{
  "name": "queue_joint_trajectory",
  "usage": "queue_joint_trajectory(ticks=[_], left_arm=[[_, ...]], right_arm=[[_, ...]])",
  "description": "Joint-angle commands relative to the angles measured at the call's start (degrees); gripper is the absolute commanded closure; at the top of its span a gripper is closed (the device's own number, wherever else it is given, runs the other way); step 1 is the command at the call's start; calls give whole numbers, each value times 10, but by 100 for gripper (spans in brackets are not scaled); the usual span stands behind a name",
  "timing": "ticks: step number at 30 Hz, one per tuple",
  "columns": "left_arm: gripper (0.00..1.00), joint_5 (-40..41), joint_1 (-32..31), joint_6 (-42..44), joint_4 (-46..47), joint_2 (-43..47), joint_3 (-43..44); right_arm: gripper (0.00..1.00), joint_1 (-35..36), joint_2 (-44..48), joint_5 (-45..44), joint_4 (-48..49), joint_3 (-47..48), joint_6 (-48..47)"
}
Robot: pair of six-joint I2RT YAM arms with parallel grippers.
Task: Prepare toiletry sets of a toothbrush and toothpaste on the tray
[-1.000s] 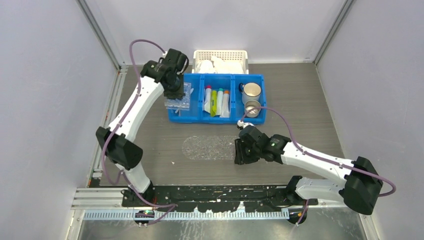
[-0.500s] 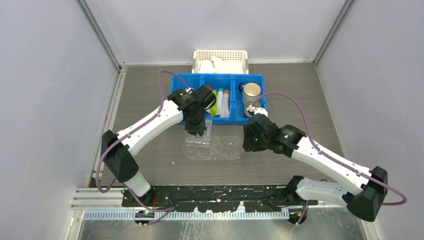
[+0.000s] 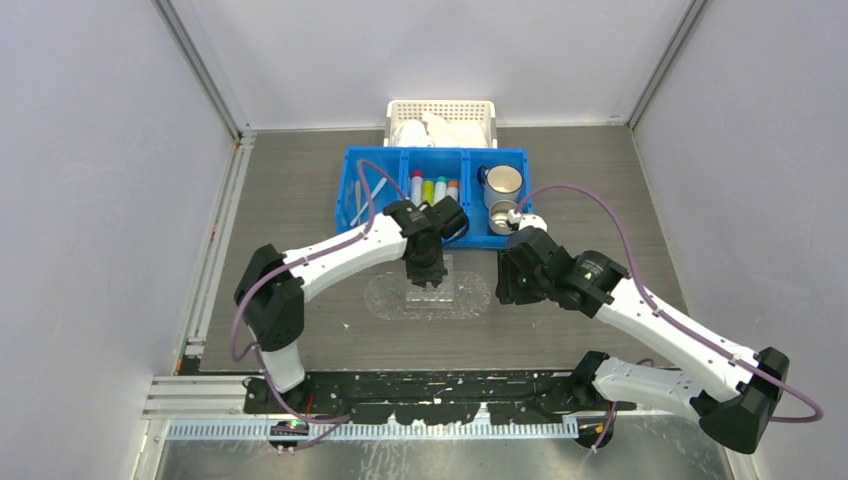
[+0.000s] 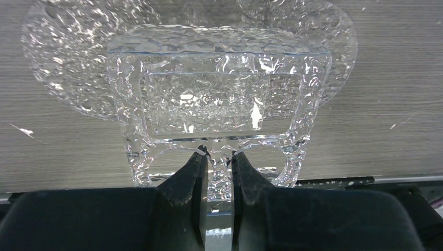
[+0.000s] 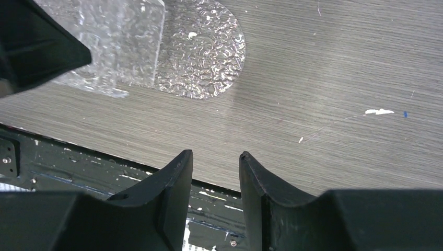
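Left gripper (image 4: 219,154): fingers pinched tight on the near rim of a clear rectangular dish (image 4: 209,99), which juts out ahead of the fingertips.

Dish: pebbled clear plastic with a raised rim. Its long side lies crosswise to the fingers. Whether it touches what is below cannot be told.

Tray (image 3: 385,298): a flat clear oval on the table, directly beneath the left gripper and its dish, with both rounded ends showing past the dish. Its long axis runs left to right, in line with the dish's long side. No toothbrush or toothpaste lies on it.

Right gripper (image 5: 214,154): fingers partly apart, grasping nothing, over bare table just off the tray's right end.

Blue bin (image 3: 400,151): three compartments, beyond both grippers.

Toothbrush (image 3: 358,200): slim white sticks in the compartment beyond and left of the left gripper, lying roughly near to far.

Toothpaste (image 3: 428,190): tubes side by side in the middle compartment, just beyond the left wrist, also lengthwise near to far.

Likely next move: let go of the dish, since the tray sits squarely under it. For fetching, the left arm is nearer the toothbrushes, but only the right gripper is free.
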State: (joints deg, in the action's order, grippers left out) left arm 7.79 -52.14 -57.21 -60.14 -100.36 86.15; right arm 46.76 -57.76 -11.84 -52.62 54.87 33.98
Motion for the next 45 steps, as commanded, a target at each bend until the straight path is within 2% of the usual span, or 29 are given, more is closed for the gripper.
queue_joint_trajectory(ticks=[1, 9, 22, 27, 37, 41, 45], left_arm=[[87, 30, -23, -42, 16, -13, 3], [81, 54, -30, -57, 22, -6, -27], [81, 48, -28, -33, 48, -30, -26], [71, 48, -29, -29, 54, -28, -36], [67, 52, -29, -25, 41, -11, -50], [66, 76, -29, -10, 8, 17, -21], [63, 125, -29, 37, -58, 38, 74]], right_arm=[[56, -1, 24, 8, -2, 11, -10], [56, -1, 47, 19, 5, 1, -9], [56, -1, 46, 23, 11, -6, -9], [56, -1, 41, 23, 12, -8, -9], [56, -1, 34, 32, 19, -14, -3], [56, -1, 25, 28, 25, -15, 1], [53, -2, -4, 17, 14, 30, -20]])
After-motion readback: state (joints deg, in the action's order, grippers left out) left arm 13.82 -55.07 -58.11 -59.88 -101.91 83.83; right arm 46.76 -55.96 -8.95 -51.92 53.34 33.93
